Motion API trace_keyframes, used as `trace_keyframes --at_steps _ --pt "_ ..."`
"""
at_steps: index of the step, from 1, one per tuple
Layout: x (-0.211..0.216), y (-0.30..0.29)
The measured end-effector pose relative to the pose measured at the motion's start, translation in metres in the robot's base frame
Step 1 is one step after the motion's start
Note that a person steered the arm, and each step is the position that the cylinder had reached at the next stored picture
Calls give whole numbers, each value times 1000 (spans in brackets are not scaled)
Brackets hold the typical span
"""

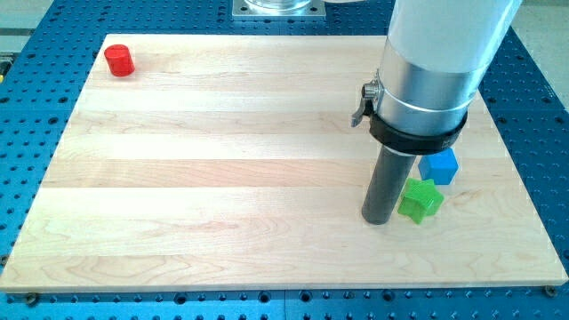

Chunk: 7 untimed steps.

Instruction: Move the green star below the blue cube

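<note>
**Green star at view's lower right, tip at its left side**

Green star point(420, 199) lies on the table point(222, 178) in the right half, toward the view's bottom. Blue cube point(439, 166) sits just above it and slightly to the view's right; the two look close enough to touch at a corner, though contact cannot be confirmed. The star is already lower in the view than the cube, offset a little to the left of it.

My tip point(379, 220) is down at the table, directly at the star's left side, touching it or nearly so. The dark rod rises from there into a black collar and a wide white and silver arm body, which hides the table behind it.

No pincer on this rig: the arm ends in the bare rod, so nothing is grasped.

Red cylinder point(119, 60) stands alone at the view's top left corner, well apart from the other two blocks.
</note>
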State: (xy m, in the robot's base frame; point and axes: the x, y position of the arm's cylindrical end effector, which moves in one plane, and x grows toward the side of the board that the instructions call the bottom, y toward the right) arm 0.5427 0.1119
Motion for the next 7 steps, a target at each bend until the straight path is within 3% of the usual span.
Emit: trace_keyframes --at_steps 3,4,5,6,7 --pt "-4 64" --pt "30 12" --pt "44 -96" --pt "44 -164" --pt "38 -173"
